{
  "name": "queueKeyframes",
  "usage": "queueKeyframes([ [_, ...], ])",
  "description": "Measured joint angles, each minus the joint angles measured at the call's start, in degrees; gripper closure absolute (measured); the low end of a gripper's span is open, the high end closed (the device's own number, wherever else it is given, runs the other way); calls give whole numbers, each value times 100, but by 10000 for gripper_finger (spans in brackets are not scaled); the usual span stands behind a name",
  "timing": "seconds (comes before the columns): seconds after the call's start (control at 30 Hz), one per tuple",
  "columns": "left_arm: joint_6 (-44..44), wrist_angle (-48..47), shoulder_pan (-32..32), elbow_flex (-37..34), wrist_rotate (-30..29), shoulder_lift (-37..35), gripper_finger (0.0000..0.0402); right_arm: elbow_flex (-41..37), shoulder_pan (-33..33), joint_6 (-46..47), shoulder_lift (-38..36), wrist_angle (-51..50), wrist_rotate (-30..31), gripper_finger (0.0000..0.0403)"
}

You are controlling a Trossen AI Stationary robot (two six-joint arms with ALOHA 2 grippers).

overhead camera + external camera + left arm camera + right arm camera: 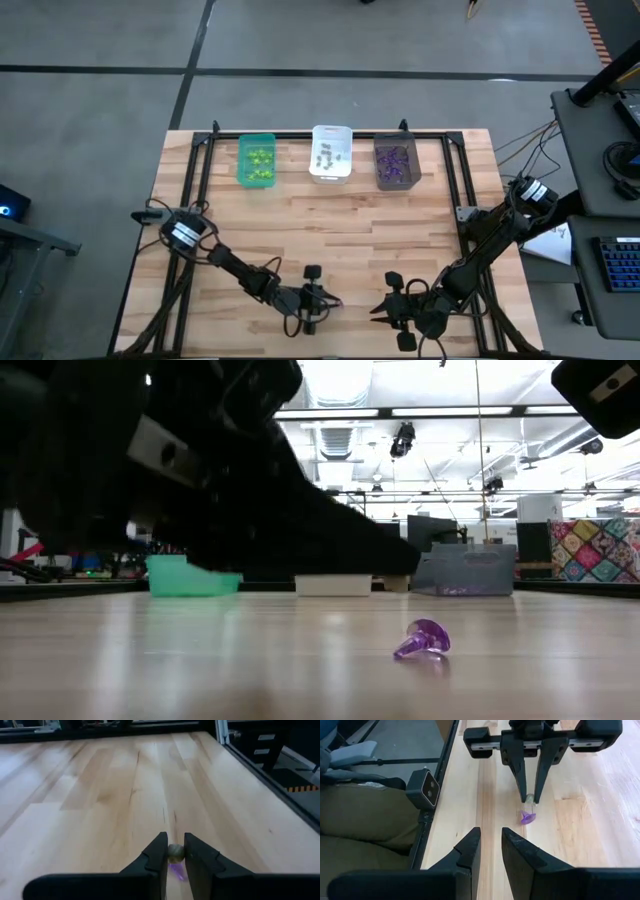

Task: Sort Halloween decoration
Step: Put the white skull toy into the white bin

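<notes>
My two arms are dark, jointed tubes — each carries a white label band near the shoulder, and black cables loop off the links. The left gripper (pixel 532 795) has a wide black crossbar with two long tapering fingers; the right gripper (pixel 490 847) shows matching matte-black wedge-shaped fingers.

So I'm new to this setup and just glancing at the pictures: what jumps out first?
The left gripper stands at the table's near edge, its fingers closed around a small greyish piece, near a small purple trinket that rests on the wood. Along the far edge stand three bins: a green bin with yellow-green pieces, a white bin with greyish ones and a dark grey bin with purple ones. The right gripper waits beside the left, holding nothing.
</notes>
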Motion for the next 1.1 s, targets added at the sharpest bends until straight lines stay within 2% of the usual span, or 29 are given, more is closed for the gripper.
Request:
queueKeyframes([
  [0.1,-8,-84,0,-7,-1,-146,365,0,-1,8,2,42,2,335],
  [0.27,13,-523,2,-11,-32,-583,366,0,-76,530,0,54,24,335],
  [0.53,518,-1822,82,-11,-874,-1540,366,0,-450,578,-2,42,46,335],
  [0.67,948,-2309,332,-11,-958,-2018,366,0,-646,428,-34,-9,-113,335],
  [0.93,1320,-3319,1287,-11,-950,-2727,366,0,-791,-52,-320,-103,-251,335],
  [1.1,621,-3456,2363,-13,-882,-2894,366,2,-858,-171,-453,-115,-256,335],
])
